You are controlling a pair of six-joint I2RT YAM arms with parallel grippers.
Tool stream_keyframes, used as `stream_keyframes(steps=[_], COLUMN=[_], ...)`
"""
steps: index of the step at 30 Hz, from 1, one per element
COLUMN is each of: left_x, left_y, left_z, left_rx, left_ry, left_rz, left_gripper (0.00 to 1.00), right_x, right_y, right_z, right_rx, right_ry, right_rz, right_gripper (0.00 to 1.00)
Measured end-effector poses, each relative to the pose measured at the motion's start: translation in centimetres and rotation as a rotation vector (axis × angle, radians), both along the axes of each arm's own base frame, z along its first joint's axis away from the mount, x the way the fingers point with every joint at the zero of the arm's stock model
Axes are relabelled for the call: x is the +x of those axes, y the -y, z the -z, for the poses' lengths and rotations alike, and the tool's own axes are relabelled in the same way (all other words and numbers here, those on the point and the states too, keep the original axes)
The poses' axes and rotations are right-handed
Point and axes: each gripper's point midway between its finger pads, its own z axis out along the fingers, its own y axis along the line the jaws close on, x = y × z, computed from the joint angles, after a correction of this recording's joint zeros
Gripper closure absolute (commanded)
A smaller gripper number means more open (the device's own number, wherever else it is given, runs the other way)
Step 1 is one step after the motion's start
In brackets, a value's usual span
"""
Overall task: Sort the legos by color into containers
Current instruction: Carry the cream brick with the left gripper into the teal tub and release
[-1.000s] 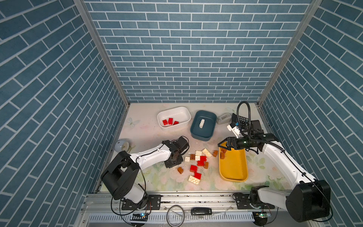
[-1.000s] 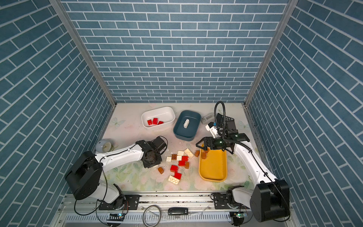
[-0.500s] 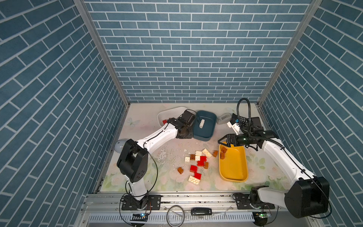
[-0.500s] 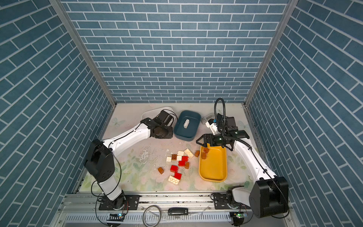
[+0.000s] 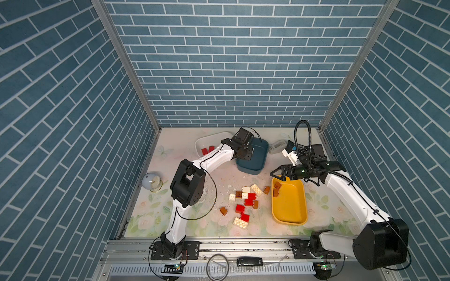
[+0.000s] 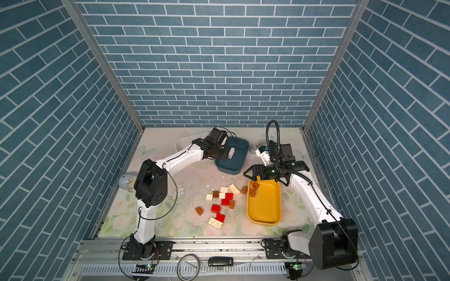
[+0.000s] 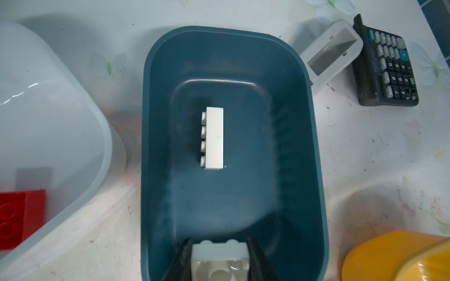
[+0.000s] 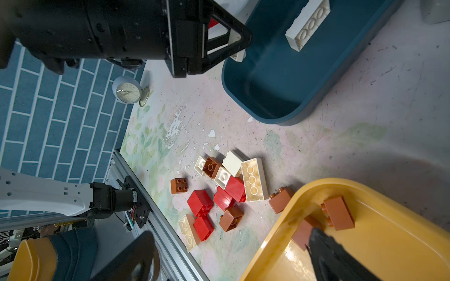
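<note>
My left gripper [image 7: 220, 255] is shut on a small white lego [image 7: 220, 251] and hangs over the near end of the dark teal tub [image 7: 292, 146]. A long white brick [image 7: 214, 137] lies on its side inside that tub. The white tub [image 5: 207, 142] beside it holds red bricks [image 5: 208, 150]. My right gripper [image 5: 276, 173] is open above the far end of the yellow tub [image 5: 289, 209], with nothing between its fingers. Two brown bricks [image 8: 338, 216] lie in that tub. Several red, brown and white legos [image 5: 246, 202] are scattered on the mat between the arms.
A black calculator [image 7: 387, 65] and a grey tape dispenser [image 7: 333, 53] sit at the back right, to the right of the teal tub. A small round clock [image 5: 152, 181] stands by the left wall. A brown brick [image 8: 281, 199] lies against the yellow tub's outer wall.
My left arm has swung from the pile of legos up and back to the teal tub, carrying the white lego. The right gripper has stayed open over the yellow tub.
</note>
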Motion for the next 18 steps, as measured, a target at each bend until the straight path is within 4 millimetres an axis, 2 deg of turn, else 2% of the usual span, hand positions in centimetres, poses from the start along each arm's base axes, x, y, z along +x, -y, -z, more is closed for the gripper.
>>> stream_keyframes(steps=[4,6,9,13,18], left_x=[1.9,2.5,2.3,1.5,-2.1], left_y=[0.8,0.9,0.4,-0.6,-2.9], left_z=[0.9,1.0,0.9,0.2,-3.4], left_rx=[0.023,0.036,0.057,0.085,0.09], left_ry=[0.024,0.036,0.032,0.013,0.001], left_rz=[0.003,0.001,-0.009,-0.016,-0.021], left_gripper=[0.46,0.35,0.31,0.27,0.24], right_x=[0.0,0.0,0.0,-0.2,-0.5], right_y=[0.1,0.1,0.2,0.3,0.4], right_z=[0.0,-0.1,-0.4,-0.7,-0.5], right_rx=[-0.004,-0.005,-0.007,-0.007,-0.008], right_ry=[0.004,0.007,0.019,0.036,0.032], right_rz=[0.003,0.004,0.007,0.01,0.01], right_gripper=[0.01,0.01,0.01,0.01,0.01])
